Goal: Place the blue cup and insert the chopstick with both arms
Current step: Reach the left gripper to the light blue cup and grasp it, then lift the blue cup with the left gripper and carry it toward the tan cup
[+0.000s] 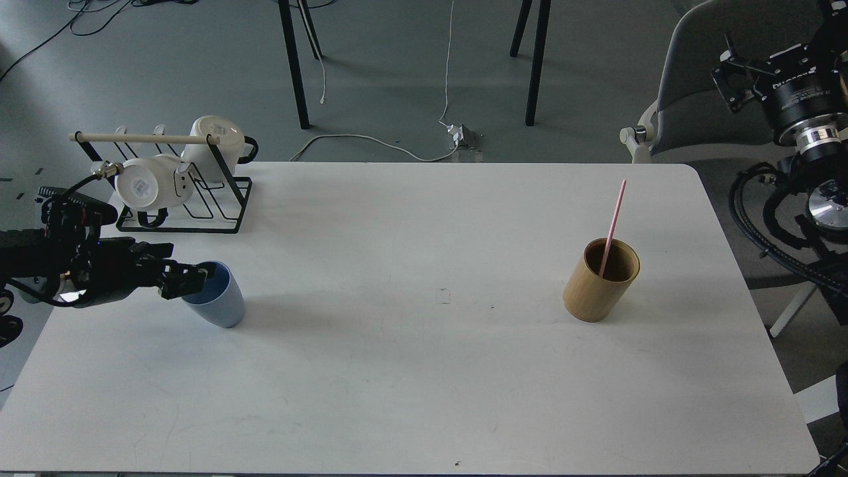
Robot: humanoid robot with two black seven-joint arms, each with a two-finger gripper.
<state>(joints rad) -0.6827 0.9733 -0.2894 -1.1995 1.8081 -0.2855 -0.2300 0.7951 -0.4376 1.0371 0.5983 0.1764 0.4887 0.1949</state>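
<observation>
The blue cup point(222, 301) stands upright on the left part of the white table point(424, 371). My left gripper point(189, 279) reaches in from the left at the cup's near-left rim and covers part of its opening; its dark fingers cannot be told apart. The pink chopstick point(613, 222) leans inside a tan bamboo cylinder point(598, 288) on the right part of the table. My right gripper point(729, 81) is held high off the table's right edge, far from the cylinder, with its fingers spread and nothing between them.
A black wire rack point(199, 209) with a pale wooden rod and two white mugs point(149, 185) stands at the back left corner, just behind my left arm. A grey chair point(702, 79) is behind the table at the right. Cables lie on the floor.
</observation>
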